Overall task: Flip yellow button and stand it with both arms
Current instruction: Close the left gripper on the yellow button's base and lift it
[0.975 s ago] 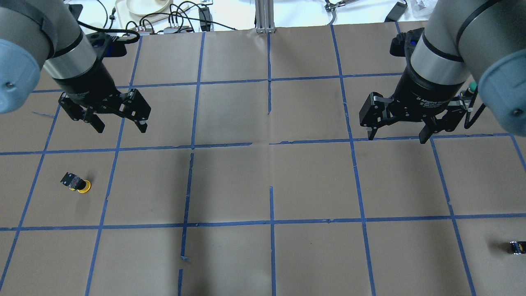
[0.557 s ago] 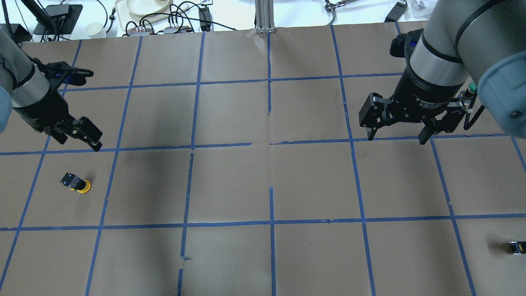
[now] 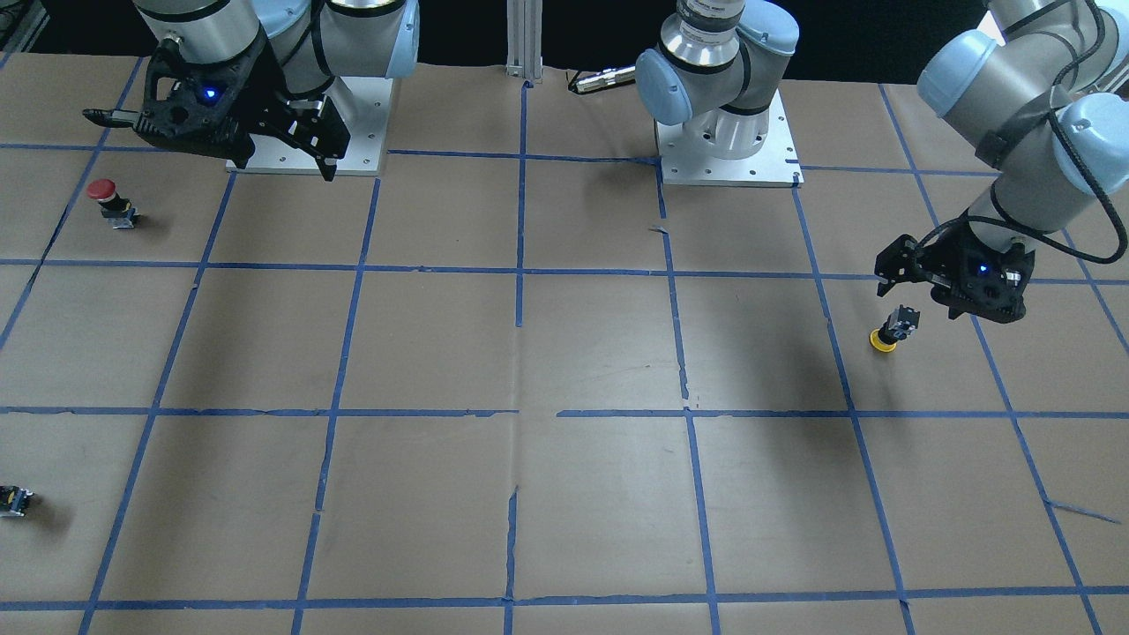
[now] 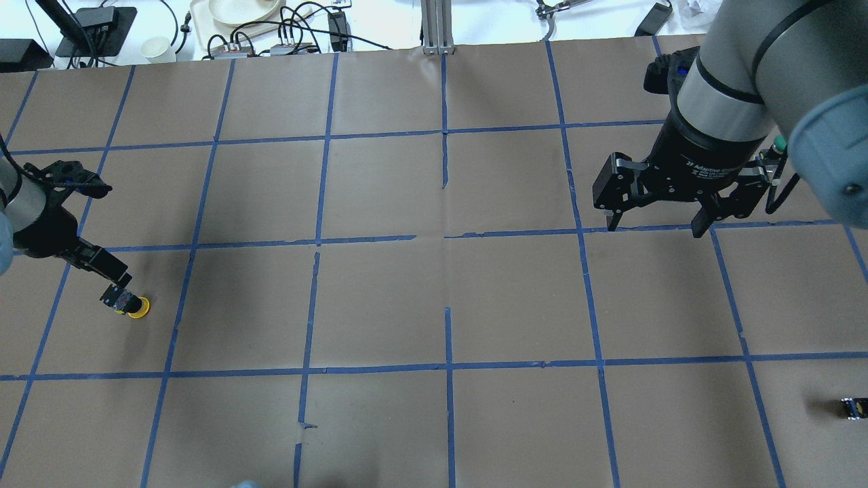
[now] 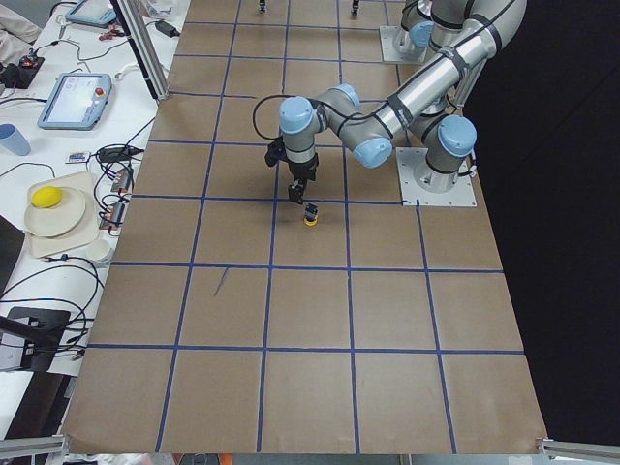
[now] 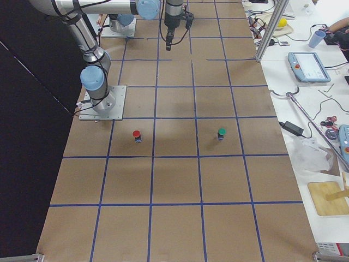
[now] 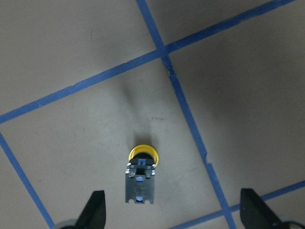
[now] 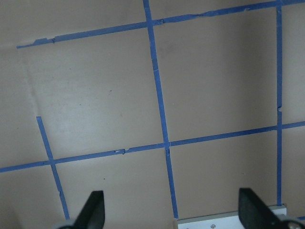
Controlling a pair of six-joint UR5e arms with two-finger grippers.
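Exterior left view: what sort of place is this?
Probably a robotics lab: left arm bolted to a paper-covered table gridded in blue tape, with a teach pendant and loose cables on the side bench.

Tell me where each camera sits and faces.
Front-facing: across table, facing robot; left arm, right arm.
Overhead: behind robot, facing down; arms.
Exterior left: left end; left arm near.
Exterior right: opposite end; right arm near.
Left wrist: over yellow button; left gripper open.
Right wrist: over taped table; right gripper open.
Shared: button in overhead, left wrist.
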